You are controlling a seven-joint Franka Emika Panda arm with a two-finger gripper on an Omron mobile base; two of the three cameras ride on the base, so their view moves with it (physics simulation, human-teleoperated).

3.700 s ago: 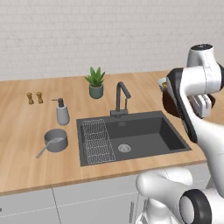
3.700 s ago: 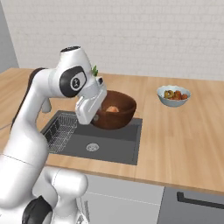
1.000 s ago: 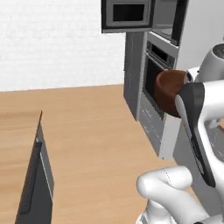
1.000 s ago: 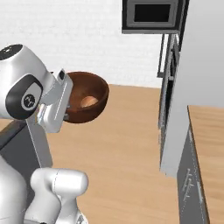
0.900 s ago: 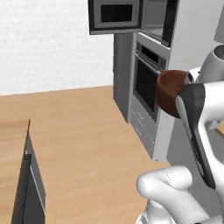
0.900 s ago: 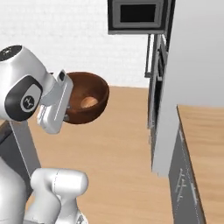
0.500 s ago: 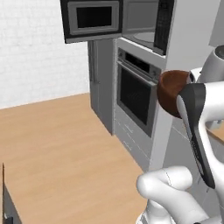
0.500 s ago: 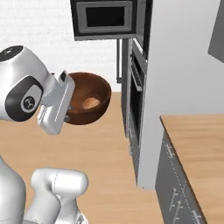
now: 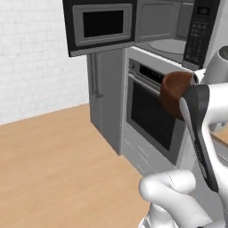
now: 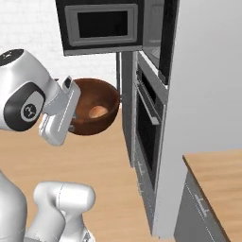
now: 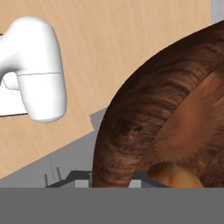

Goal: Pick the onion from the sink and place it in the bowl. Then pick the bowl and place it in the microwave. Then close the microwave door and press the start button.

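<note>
- Up high in the oven column, I have the microwave (image 9: 171, 31) with its cavity exposed and the pale turntable visible inside. Risk: the opening sits well above the level where I carry the load, so a lift that is too shallow would strike the frame's lower edge.
- Microwave door (image 10: 101, 26), black slab with dark window, swung out wide at upper left of the right base view. Risk: it projects into the approach path, and the arm's upper link could catch it on the way up and knock it partly shut before the load is in.
- Oven (image 9: 151, 113) with bar handle, directly below the cavity. Risk: driving too close would put the carried load against its handle.
- Bowl (image 10: 93, 106), reddish-brown, carried in the air level with the oven's upper part, well short of the cavity and roughly upright. Risk: I judge the hold is by the rim on one side, so a quick swing could tip it.
- Claw: I cannot tell how the jaws stand, as the fingertips are hidden behind the bowl's wall; I judge it is pinching the rim.
- Onion (image 10: 98, 112), resting loose in the bottom of the bowl. Risk: any tilt would roll it out.
</note>
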